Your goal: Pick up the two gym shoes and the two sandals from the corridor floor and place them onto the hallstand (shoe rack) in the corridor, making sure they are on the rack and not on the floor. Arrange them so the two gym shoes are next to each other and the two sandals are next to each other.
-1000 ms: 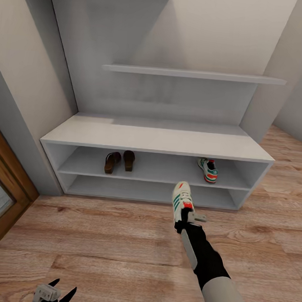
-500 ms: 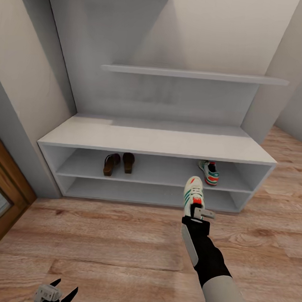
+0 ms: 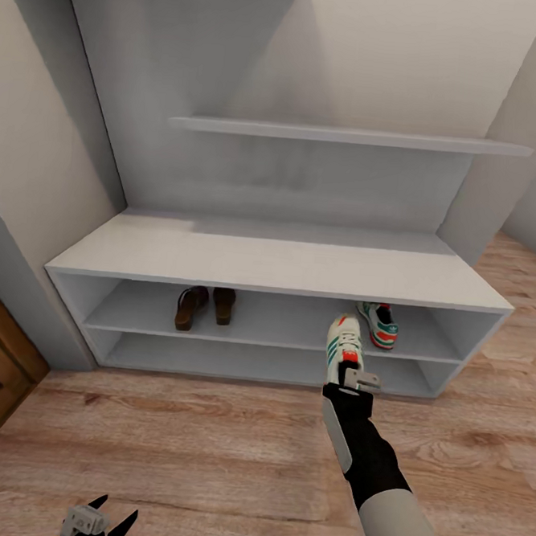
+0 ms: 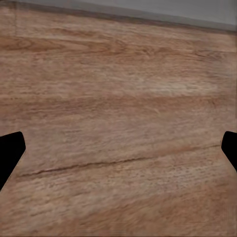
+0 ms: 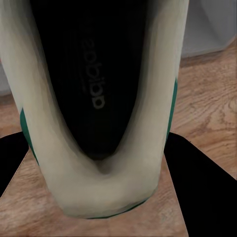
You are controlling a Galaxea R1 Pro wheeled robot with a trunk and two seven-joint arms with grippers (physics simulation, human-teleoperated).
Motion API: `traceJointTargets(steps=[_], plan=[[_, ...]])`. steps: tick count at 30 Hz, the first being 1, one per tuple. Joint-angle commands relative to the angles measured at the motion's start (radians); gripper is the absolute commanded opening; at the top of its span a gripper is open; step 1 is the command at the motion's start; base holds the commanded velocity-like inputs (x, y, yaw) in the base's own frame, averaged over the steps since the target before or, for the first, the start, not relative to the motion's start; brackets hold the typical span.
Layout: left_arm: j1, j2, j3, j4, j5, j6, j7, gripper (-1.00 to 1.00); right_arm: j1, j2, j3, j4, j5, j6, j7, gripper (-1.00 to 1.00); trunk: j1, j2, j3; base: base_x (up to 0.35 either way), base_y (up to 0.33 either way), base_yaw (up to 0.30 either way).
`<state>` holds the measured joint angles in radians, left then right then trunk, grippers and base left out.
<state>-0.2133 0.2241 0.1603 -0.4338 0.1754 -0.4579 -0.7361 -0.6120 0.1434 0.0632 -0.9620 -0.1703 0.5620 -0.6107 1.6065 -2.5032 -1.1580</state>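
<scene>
One cream-white lace-up sneaker with green stripes (image 3: pixel 344 345) is pinched at its heel in your right fingers (image 3: pixel 350 377), just before the pale grey two-shelf rack (image 3: pixel 277 261); its twin (image 3: pixel 379 323) lies beyond, brown leather sandals (image 3: pixel 203 305) well aside; your left fingers (image 4: pixel 118 148) hang spread over wood-plank floor (image 4: pixel 118 98)

Floor (image 3: pixel 165 445): matt wood-grain planks. Rack (image 3: pixel 277 257): smooth, matt pale grey, maybe painted board. Held shoe (image 3: pixel 344 346): cream, leather-like upper, dark matt insole. Sandals (image 3: pixel 204 306): brown, seemingly leather.
</scene>
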Motion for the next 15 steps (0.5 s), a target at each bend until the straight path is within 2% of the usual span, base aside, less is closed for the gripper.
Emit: traceJointTargets(steps=[1, 9, 15], plan=[[0.0, 0.0, 0.002, 0.001, 0.007, 0.002, -0.009, 1.0, -0.001, -0.001, 0.003, -0.001, -0.008, 0.002, -0.009, -1.0, 0.0, 0.0, -0.001, 0.205, 0.0, 0.0], [-0.001, -0.002, 0.003, 0.002, 0.007, 0.002, -0.008, 1.0, -0.001, -0.001, 0.003, -0.003, -0.008, 0.002, -0.01, -1.0, 0.0, 0.0, -0.001, 0.071, -0.001, 0.0], [-0.001, -0.002, 0.003, 0.002, 0.007, 0.002, -0.008, 1.0, 0.0, -0.001, 0.003, -0.003, -0.008, 0.002, -0.01, -1.0, 0.0, 0.0, -0.001, 0.204, -0.082, 0.0]])
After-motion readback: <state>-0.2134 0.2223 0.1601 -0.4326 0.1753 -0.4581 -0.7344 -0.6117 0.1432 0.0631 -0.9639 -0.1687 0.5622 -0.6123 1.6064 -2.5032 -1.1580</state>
